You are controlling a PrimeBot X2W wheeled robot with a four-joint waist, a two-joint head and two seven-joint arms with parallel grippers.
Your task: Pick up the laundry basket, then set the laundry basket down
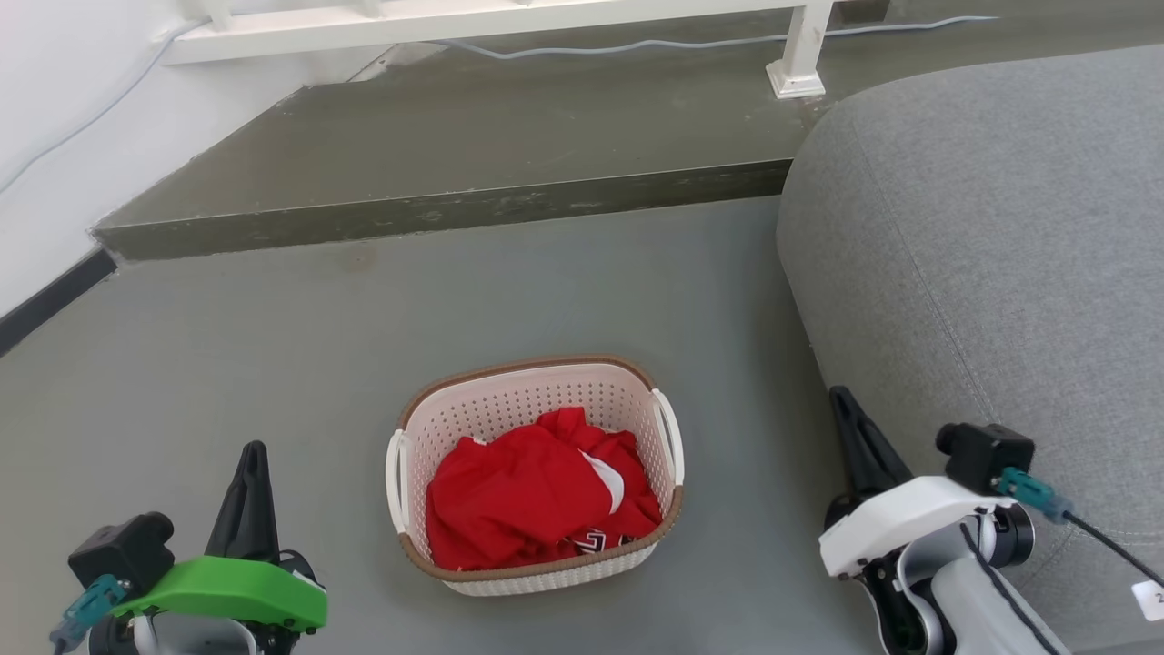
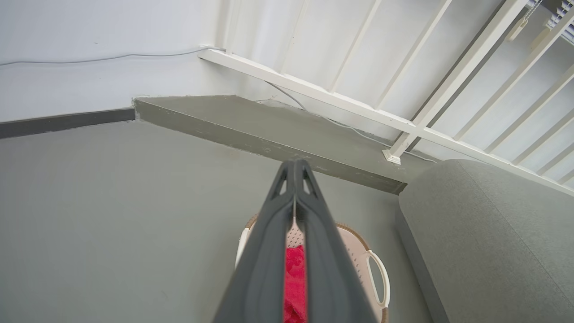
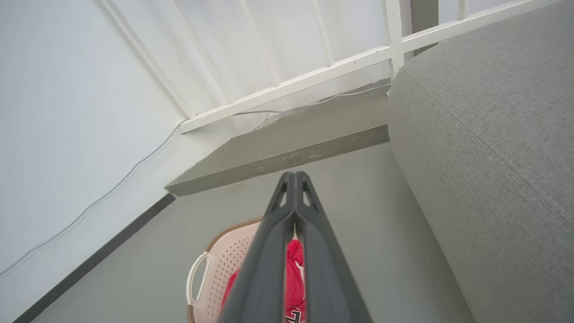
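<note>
Head view: one laundry basket [image 1: 518, 405] sits on the gray floor [image 1: 273, 364] at centre, between two grippers and touching neither. It is cream-white, perforated and rounded rectangular, with a brown woven-look rim and two white loop handles, one on each side. One crumpled red garment [image 1: 527, 496] lies inside. The left gripper [image 1: 250, 464] is at lower left with its dark fingers pointing up. The right gripper [image 1: 846, 405] is at lower right, beside one gray sofa [image 1: 982, 255].

Left wrist view: the left gripper [image 2: 296, 168] has its two fingers pressed together at the tips, empty. The laundry basket [image 2: 354, 251] lies on the floor behind them, with one handle showing.

Right wrist view: the right gripper [image 3: 293, 179] also has its fingers together, gripping nothing. The laundry basket [image 3: 233, 258] is beyond them, with one handle visible.
</note>
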